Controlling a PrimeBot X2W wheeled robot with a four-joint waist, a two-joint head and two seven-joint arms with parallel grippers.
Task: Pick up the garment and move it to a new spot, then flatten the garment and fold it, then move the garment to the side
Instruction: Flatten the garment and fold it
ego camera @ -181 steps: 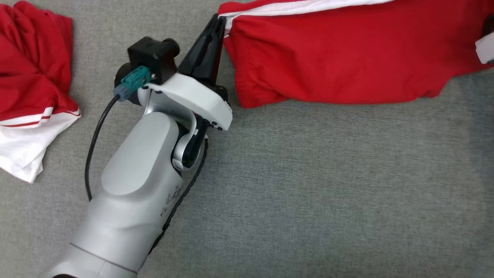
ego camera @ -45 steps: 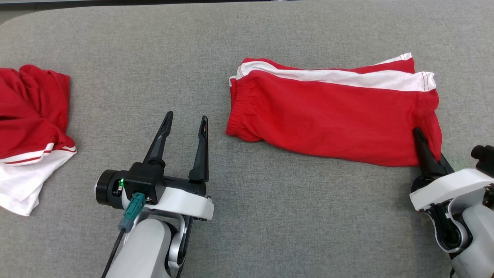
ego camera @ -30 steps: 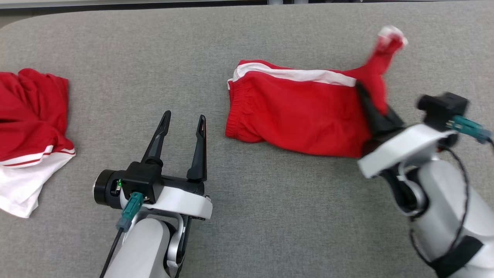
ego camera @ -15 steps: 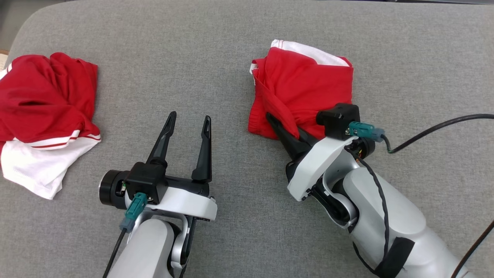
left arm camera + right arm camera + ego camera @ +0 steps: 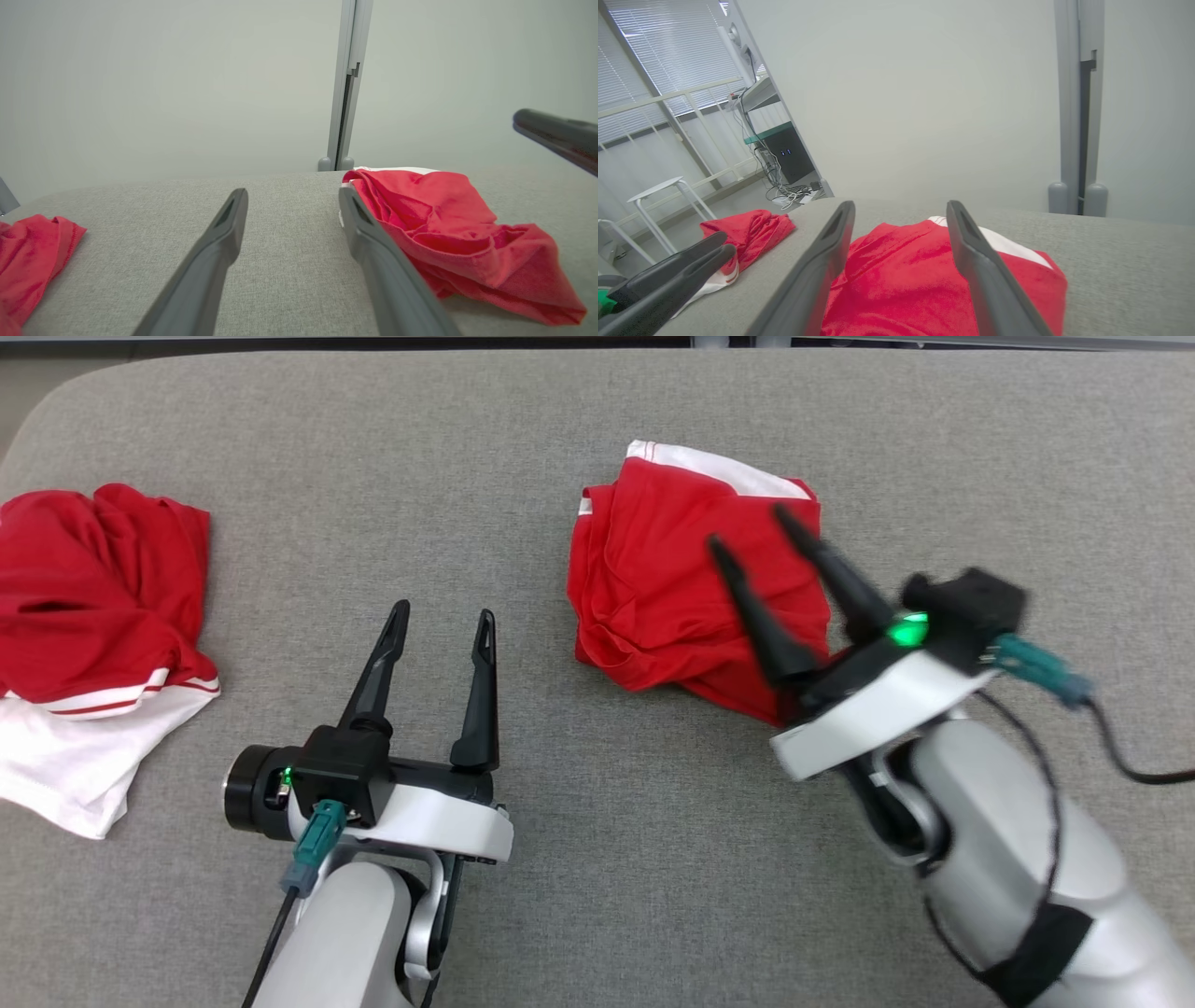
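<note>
**Arms and hands of the two-armed robot**

The left hand [image 5: 443,612] and the right hand [image 5: 747,526] each carry two long, tapering dark fingers [image 5: 219,247] with a narrow slot near the tip. Behind the fingers sits a white wrist shell [image 5: 448,826] topped by a black camera block [image 5: 341,765], marked by a small green lamp [image 5: 901,632]. A teal connector [image 5: 313,849] plugs into the block and leads to a black cable [image 5: 266,952]. The forearms [image 5: 345,943] are smooth silver-grey; the right one wears a black band [image 5: 1036,947].
</note>
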